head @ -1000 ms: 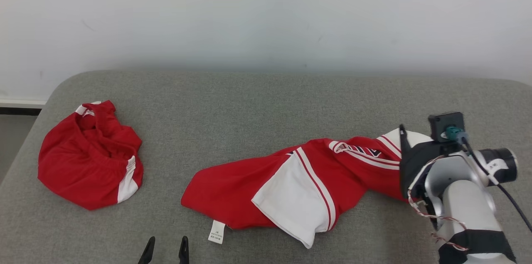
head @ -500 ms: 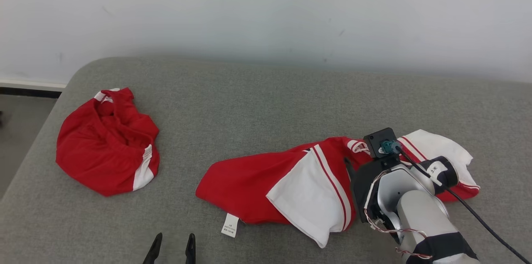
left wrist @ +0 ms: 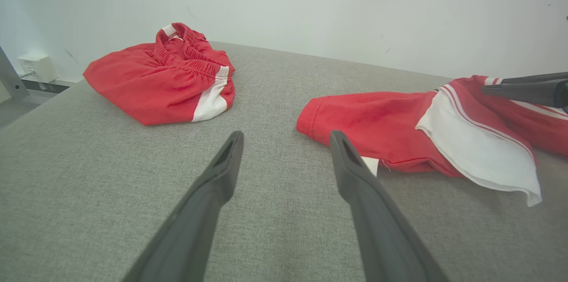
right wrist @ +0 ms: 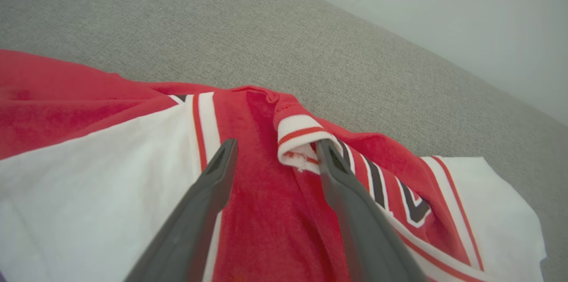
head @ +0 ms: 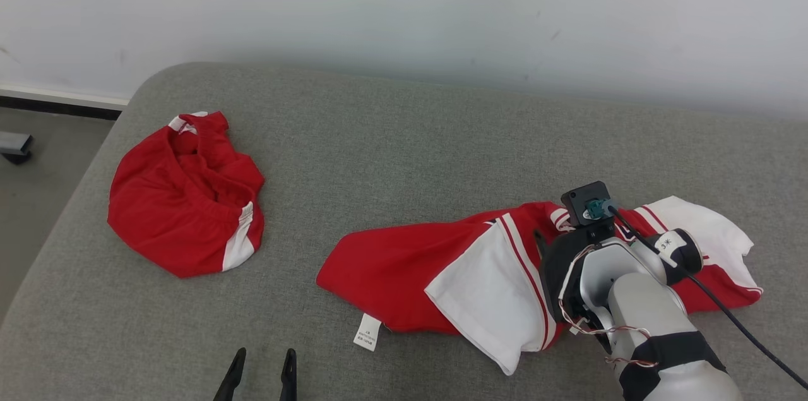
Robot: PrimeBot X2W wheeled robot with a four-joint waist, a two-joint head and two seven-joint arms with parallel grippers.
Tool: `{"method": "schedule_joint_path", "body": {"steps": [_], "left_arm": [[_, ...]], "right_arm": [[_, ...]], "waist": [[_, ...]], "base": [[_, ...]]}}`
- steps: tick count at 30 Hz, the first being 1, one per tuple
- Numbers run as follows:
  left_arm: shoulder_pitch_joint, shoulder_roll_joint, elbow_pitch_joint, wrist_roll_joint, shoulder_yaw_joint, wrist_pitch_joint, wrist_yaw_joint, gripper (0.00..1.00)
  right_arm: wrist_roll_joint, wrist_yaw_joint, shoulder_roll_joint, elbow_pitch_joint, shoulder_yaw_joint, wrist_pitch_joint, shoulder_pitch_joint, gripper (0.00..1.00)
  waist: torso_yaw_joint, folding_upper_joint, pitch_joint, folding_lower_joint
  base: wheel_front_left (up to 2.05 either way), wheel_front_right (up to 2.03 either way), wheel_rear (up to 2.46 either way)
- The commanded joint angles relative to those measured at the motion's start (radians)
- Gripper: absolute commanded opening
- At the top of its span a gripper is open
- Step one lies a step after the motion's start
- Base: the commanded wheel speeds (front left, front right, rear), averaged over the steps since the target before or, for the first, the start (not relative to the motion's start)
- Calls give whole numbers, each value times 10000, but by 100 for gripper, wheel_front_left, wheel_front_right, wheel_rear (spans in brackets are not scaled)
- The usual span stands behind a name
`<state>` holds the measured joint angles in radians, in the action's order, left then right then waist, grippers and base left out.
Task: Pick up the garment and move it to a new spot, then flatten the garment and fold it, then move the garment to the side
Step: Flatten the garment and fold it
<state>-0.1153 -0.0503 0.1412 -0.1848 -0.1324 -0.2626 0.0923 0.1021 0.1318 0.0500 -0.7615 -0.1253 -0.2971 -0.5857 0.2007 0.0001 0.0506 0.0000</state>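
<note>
The garment (head: 404, 268) is a red jersey with white panels, lying crumpled and stretched out across the grey cushion (head: 404, 136). My right gripper (right wrist: 276, 146) is open over the middle of the garment (right wrist: 266, 202). Its fingertips straddle the striped white collar rib (right wrist: 295, 133) without closing on it. In the head view my right wrist (head: 593, 262) covers part of the jersey. My left gripper (head: 265, 357) is open and holds nothing at the front edge. From the left wrist, the left gripper (left wrist: 286, 137) points just short of the garment (left wrist: 377, 113), near its hem.
A second red piece with a white stripe and an elastic waistband (head: 186, 199) lies bunched at the cushion's left end. A white wall (head: 404, 9) runs behind. The floor (head: 38, 155) drops off past the left edge. Bare cushion lies between the two pieces.
The head camera has turned, shifting the whole picture. My right arm has moved left along the jersey from its right end to its middle. The left gripper has stayed put.
</note>
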Motion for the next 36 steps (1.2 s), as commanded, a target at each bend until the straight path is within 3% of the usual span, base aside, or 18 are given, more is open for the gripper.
{"method": "schedule_joint_path", "body": {"steps": [1, 9, 15, 20, 26, 31, 36], "left_arm": [[147, 0, -19, -61, 14, -34, -25, 100], [143, 0, -25, -123, 44, -34, -89, 100], [32, 0, -58, -58, 88, -34, -136, 100], [-102, 2, -127, 2, 221, -34, -170, 100], [-76, 2, -121, -21, 208, -34, -123, 100], [50, 0, -108, -54, 131, -34, -107, 100], [124, 0, -92, -33, 94, -34, -84, 100]], "right_arm": [[-145, -22, 9, -118, -41, 78, -174, 0], [-657, -22, 7, -136, 4, 695, -610, 0], [-1061, -22, 9, 790, 725, 1238, -627, 0], [-1164, -22, 368, 2538, 1993, 973, 124, 0], [-780, -22, 490, 4441, 4291, 109, 1592, 0], [-473, -22, 216, 4987, 5728, -480, 2802, 0], [-290, -22, 43, 4738, 6395, -626, 3762, 0]], "waist": [[14, -1, 30, 0], [-81, -1, 38, 0], [-255, -1, -114, 0], [-529, -1, -211, 0], [-863, -1, -179, 0], [-1039, -1, -127, 0], [-1110, -1, -75, 0]], "base": [[0, 0, 0], [0, 0, 0], [0, 0, 0], [0, 0, 0], [0, 0, 0], [0, 0, 0], [0, 0, 0]]}}
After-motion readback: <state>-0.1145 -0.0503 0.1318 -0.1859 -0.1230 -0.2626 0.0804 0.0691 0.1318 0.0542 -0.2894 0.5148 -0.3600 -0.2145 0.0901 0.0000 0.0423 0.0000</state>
